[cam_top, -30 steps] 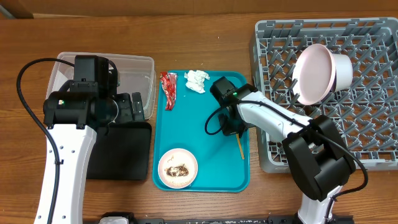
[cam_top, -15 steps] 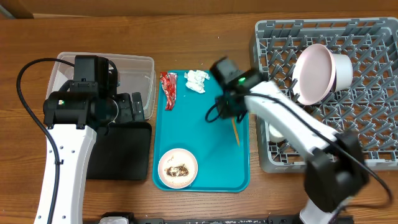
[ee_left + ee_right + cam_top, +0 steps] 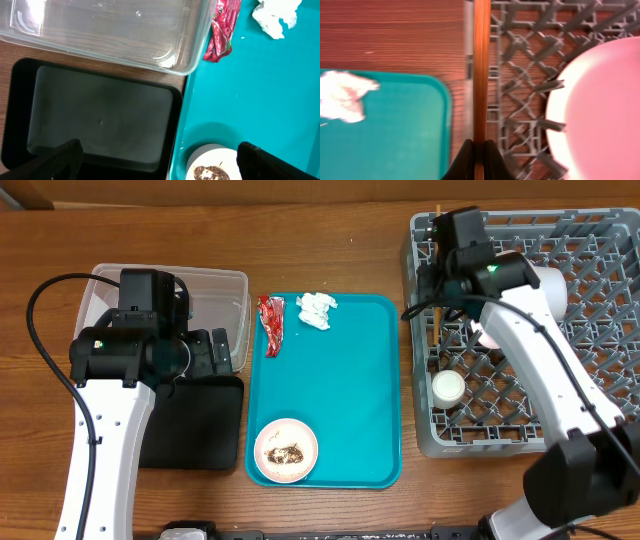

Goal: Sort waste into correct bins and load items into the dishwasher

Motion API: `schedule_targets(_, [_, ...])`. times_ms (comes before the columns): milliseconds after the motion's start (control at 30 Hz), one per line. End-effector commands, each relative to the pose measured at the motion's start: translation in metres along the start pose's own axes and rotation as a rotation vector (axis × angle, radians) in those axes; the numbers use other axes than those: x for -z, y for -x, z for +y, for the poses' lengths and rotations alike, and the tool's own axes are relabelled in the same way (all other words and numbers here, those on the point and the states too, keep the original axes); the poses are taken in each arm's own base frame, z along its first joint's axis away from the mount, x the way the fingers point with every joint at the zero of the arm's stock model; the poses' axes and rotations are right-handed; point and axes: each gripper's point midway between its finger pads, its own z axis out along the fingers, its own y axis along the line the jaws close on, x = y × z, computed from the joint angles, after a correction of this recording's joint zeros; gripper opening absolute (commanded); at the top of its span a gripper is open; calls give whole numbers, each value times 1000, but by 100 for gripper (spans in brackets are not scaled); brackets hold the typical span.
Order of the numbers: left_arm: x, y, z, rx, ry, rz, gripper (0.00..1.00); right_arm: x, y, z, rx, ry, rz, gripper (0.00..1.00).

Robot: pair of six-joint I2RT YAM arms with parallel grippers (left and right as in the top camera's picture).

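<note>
While the right gripper point(image 3: 479, 161) hangs over the far left corner of the dish rack point(image 3: 520, 100), its fingers are squeezed tight on the middle of the chopsticks point(image 3: 481, 75). The wood looks like one strip, so I cannot tell if it is one stick or two together. It points out along the rack's left edge, with the big plate point(image 3: 600, 110) on its right and the teal tray point(image 3: 395, 130) on its left.

Chopsticks are light, thin and stiff. They look smooth too, so they may slip or swing when held at one end. A hold near the middle is steadier. They could drop through the holes in the rack floor, so they should lie flat across the bars.

The left gripper point(image 3: 160, 162) is spread wide and holds nothing. It hangs above the black tray point(image 3: 100, 115), near the clear tub point(image 3: 110, 35). The red wrapper point(image 3: 271, 325) and tissue point(image 3: 317, 310) lie on the teal tray.
</note>
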Motion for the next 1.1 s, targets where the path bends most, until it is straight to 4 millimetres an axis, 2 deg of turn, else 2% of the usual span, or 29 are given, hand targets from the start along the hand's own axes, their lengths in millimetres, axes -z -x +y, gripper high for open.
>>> schedule_targets(0, [1, 4, 3, -12, 13, -7, 100, -22, -8, -8, 50, -29, 47, 4])
schedule_targets(100, [1, 4, 3, -12, 13, -7, 100, -32, -12, -10, 54, -39, 74, 4])
schedule_targets(133, [1, 4, 3, -12, 13, -7, 100, -33, -13, -10, 54, -42, 77, 7])
schedule_targets(200, [1, 4, 3, -12, 13, -7, 100, -30, -12, -10, 53, -41, 74, 34])
schedule_targets(233, [1, 4, 3, -12, 13, -7, 100, -27, -11, -10, 53, -41, 75, 41])
schedule_targets(333, [1, 4, 3, -12, 13, -7, 100, -9, -8, -6, 55, -31, 71, 48])
schedule_targets(467, [1, 4, 3, -12, 13, -7, 100, 34, 2, 3, 51, 10, 32, 48])
schedule_targets(567, [1, 4, 3, -12, 13, -7, 100, 77, 6, 25, 58, 121, -15, 49])
schedule_targets(700, [1, 4, 3, -12, 13, -7, 100, 136, 3, 61, 106, 300, -110, 57])
schedule_targets(733, [1, 4, 3, -12, 13, -7, 100, 150, 2, 68, 119, 335, -134, 62])
schedule_targets(767, [1, 4, 3, -12, 13, -7, 100, 163, -1, 74, 132, 367, -155, 71])
schedule_targets(833, [1, 4, 3, -12, 13, -7, 100, 191, -7, 85, 161, 433, -198, 100])
schedule_targets(967, [1, 4, 3, -12, 13, -7, 100, 239, -23, 105, 215, 577, -257, 100])
schedule_targets(1067, [1, 4, 3, -12, 13, -7, 100, 256, -39, 111, 241, 642, -244, 100])
